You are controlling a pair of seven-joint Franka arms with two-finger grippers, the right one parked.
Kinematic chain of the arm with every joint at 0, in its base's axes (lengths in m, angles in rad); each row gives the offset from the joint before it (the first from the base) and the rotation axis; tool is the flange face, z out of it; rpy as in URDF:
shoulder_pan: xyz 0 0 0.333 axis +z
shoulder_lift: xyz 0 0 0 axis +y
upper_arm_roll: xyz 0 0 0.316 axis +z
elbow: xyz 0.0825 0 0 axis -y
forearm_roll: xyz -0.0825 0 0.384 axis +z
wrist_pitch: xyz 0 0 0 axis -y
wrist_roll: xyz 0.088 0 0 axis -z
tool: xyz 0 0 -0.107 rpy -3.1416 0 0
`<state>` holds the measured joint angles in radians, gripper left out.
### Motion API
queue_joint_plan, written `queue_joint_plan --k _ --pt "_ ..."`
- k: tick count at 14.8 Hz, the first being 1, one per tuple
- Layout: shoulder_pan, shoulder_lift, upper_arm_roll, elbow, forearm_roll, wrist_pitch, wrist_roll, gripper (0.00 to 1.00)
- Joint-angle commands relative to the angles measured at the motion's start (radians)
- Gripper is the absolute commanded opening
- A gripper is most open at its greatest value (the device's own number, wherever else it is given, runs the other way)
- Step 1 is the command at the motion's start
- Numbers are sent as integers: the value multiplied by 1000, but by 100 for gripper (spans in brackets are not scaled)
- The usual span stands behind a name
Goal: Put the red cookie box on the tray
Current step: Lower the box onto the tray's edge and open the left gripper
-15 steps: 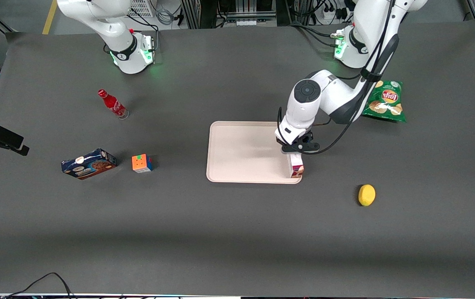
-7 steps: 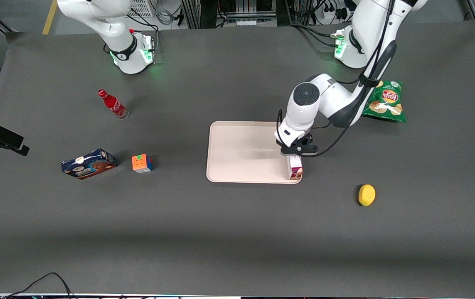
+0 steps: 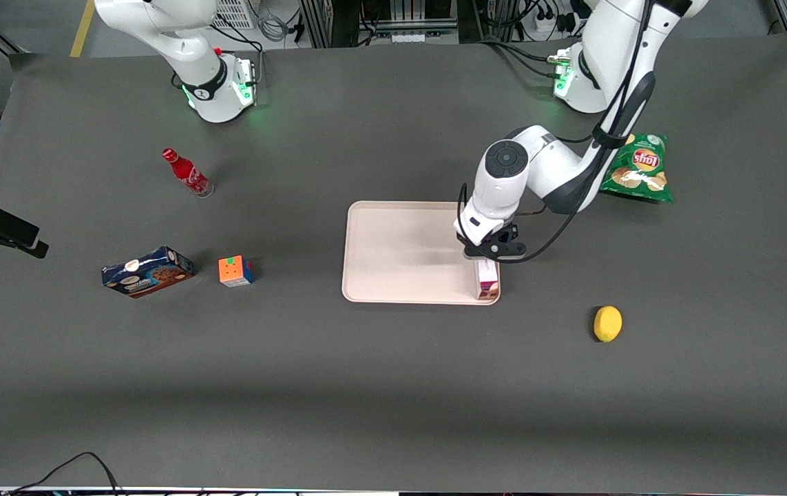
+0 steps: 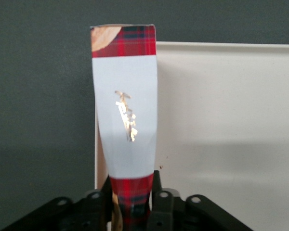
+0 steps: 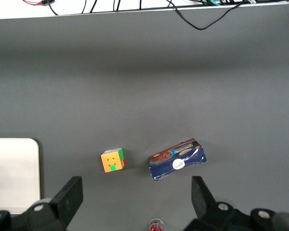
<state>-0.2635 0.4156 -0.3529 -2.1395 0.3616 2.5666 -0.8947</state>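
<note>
The red cookie box (image 3: 488, 281) is a slim dark-red tartan carton with a white label band. My left gripper (image 3: 489, 257) is shut on one end of it. The box lies along the pale beige tray's (image 3: 400, 255) edge toward the working arm's end, by the corner nearer the front camera. In the left wrist view the fingers (image 4: 156, 192) clamp the tartan end of the box (image 4: 126, 115), midway between them lies the box, and the box runs over the tray's rim (image 4: 97, 159). I cannot tell whether the box rests on the tray.
A lemon (image 3: 607, 324) and a green chips bag (image 3: 638, 169) lie toward the working arm's end. A colour cube (image 3: 235, 271), a dark-blue cookie box (image 3: 147, 271) and a red bottle (image 3: 187, 172) stand toward the parked arm's end.
My left gripper has moved the red cookie box slightly down; the box's free end is still at the tray corner.
</note>
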Motion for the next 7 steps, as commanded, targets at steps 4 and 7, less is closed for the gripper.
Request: queue_joint_plan --k 4,7 --pt "-13 -3 17 65 22 -23 -18 100" --pt "-10 -17 17 120 19 -101 8 100"
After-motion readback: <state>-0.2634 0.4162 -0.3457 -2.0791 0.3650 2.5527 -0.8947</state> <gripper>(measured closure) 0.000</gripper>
